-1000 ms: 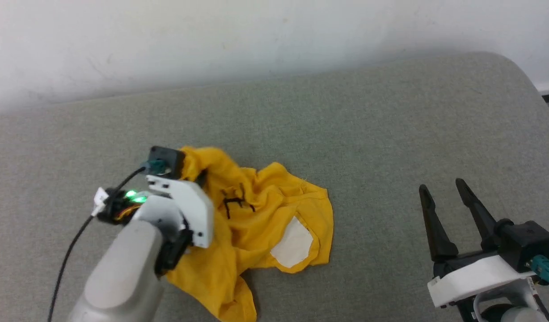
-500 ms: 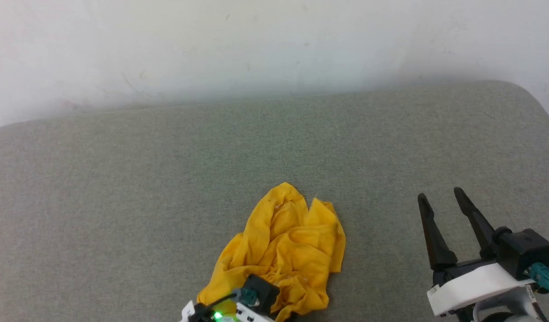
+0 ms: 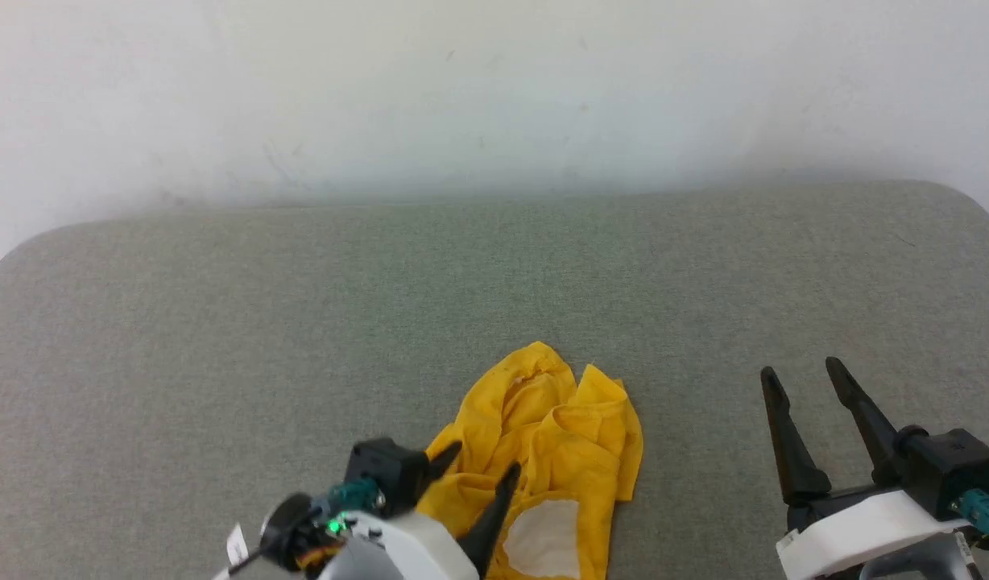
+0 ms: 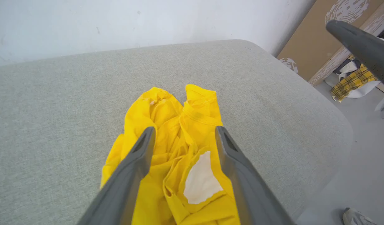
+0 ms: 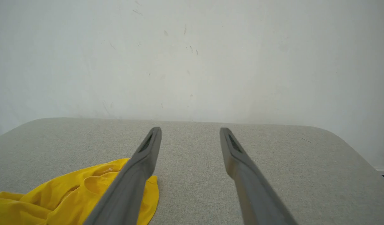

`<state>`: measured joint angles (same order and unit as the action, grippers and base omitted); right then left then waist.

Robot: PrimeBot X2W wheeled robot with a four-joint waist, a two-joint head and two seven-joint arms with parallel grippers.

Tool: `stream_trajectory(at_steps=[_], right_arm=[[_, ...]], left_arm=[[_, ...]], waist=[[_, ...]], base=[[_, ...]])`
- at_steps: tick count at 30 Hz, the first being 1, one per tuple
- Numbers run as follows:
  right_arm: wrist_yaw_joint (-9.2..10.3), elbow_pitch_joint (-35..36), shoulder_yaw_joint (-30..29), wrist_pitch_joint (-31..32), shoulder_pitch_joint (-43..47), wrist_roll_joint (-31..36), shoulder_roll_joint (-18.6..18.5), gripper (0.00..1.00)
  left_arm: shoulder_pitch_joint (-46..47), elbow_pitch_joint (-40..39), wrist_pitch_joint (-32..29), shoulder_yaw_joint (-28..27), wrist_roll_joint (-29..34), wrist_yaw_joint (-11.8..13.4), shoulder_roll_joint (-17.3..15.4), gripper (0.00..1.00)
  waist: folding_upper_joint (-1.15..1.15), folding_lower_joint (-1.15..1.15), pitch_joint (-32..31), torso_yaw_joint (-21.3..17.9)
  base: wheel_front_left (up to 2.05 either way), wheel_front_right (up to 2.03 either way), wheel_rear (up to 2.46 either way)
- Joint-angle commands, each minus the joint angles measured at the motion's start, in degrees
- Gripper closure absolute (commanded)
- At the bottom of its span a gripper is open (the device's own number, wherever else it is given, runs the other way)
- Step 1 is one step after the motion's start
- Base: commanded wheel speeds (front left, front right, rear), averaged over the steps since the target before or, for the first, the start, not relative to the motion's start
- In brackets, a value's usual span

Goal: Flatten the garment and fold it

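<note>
The garment (image 3: 555, 451) is a bright yellow T-shirt lying crumpled near the front edge of the grey padded table (image 3: 301, 322). A white rectangular patch (image 3: 547, 536) faces up on its near part. My left gripper (image 3: 482, 459) hovers over the garment's near left side, open, fingers spread and holding nothing. In the left wrist view the garment (image 4: 179, 150) lies between and below the fingers of the left gripper (image 4: 184, 132), with the patch (image 4: 201, 181) showing. My right gripper (image 3: 800, 374) stands open to the right of the garment, apart from it. The right wrist view has the garment (image 5: 70, 193) at lower left.
A white wall (image 3: 494, 97) runs behind the table. Off the table's right end, the left wrist view shows a brown board (image 4: 307, 47), a yellow plaid cloth (image 4: 351, 82) on the floor and one finger of the right gripper (image 4: 361, 47).
The left gripper has dragged the garment toward the near edge, bunching it, then opened and let go. The head camera has tilted up. The right gripper stays open.
</note>
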<state>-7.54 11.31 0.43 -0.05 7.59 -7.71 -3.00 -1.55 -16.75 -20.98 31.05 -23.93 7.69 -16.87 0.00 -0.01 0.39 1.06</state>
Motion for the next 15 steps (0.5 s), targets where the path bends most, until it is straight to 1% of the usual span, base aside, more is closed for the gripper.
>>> stream_trajectory(at_steps=[1, 5, 10, 12, 15], right_arm=[[0.05, 0.35, 0.05, 0.05, 0.3, -0.28, 0.13, 0.0], [0.05, 0.66, 0.72, 0.22, -0.69, -0.08, 0.13, 0.0], [0.05, 0.19, 0.72, 0.24, -1.41, -0.07, 0.13, 0.0], [0.05, -0.14, 0.66, 0.21, -1.44, -0.27, 0.13, 0.0], [0.05, -0.59, 0.73, -0.07, -1.61, -0.43, 0.13, 0.0]], left_arm=[[1.4, -0.13, -0.02, -0.31, 0.36, -0.06, -0.18, 0.0], [6.12, 3.59, -2.45, 1.4, 0.91, -2.82, -0.56, 0.0], [10.21, 9.79, -6.72, 5.62, 1.13, -6.97, -0.34, 0.0], [11.16, 11.94, -7.68, 6.71, 1.65, -7.64, -0.27, 0.0], [12.07, 15.15, -9.56, 8.14, 3.39, -7.8, -1.07, 0.0]], waist=[[0.0, 0.01, 0.33, 0.2], [0.0, 0.01, 1.62, -0.36], [0.0, 0.01, 2.97, -2.07], [0.0, 0.01, 3.35, -2.6], [0.0, 0.01, 3.66, -3.24]], base=[[0.0, 0.0, 0.0], [0.0, 0.0, 0.0], [0.0, 0.0, 0.0], [0.0, 0.0, 0.0], [0.0, 0.0, 0.0]])
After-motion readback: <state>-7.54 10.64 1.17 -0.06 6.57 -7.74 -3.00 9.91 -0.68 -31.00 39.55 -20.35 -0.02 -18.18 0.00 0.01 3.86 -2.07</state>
